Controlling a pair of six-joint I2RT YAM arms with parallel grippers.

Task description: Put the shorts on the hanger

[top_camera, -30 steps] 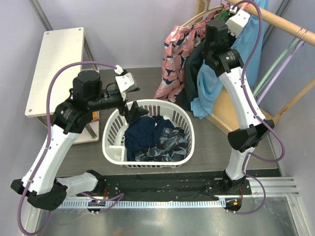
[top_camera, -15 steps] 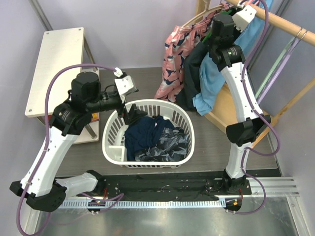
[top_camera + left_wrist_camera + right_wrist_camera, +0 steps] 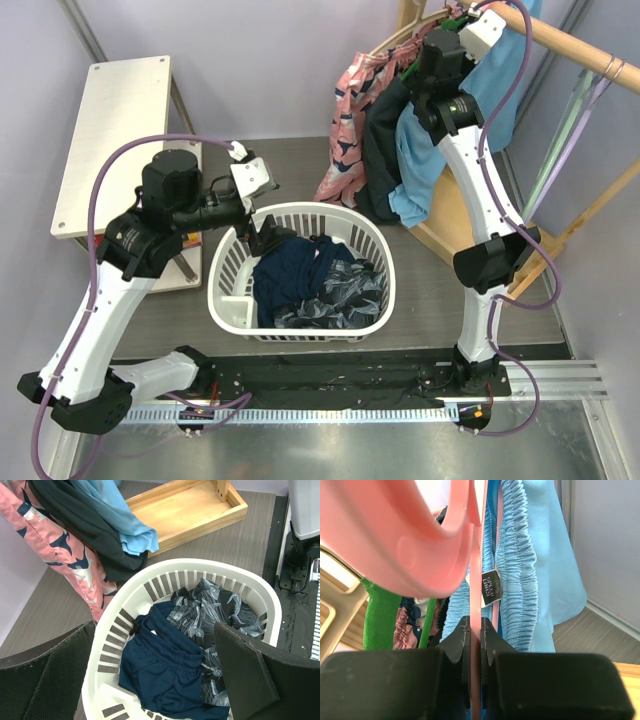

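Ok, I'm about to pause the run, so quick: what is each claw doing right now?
Left claw: open, holding nothing, over the basket.
Right claw: shut on the hanger, gripping its thin pink bar.

right gripper (image 3: 475,630): fingers (image 3: 454,642) clamped on thin bar of hanger (image 3: 395,535), bottom centre | shorts (image 3: 530,555) with black label (image 3: 491,587), right of bar | green hanger (image 3: 377,615), lower left

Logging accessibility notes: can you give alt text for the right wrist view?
The right pincer is shut on a thin bar of the pink hanger. Sky-blue shorts with a gathered waistband hang behind it; a green hanger shows at left.
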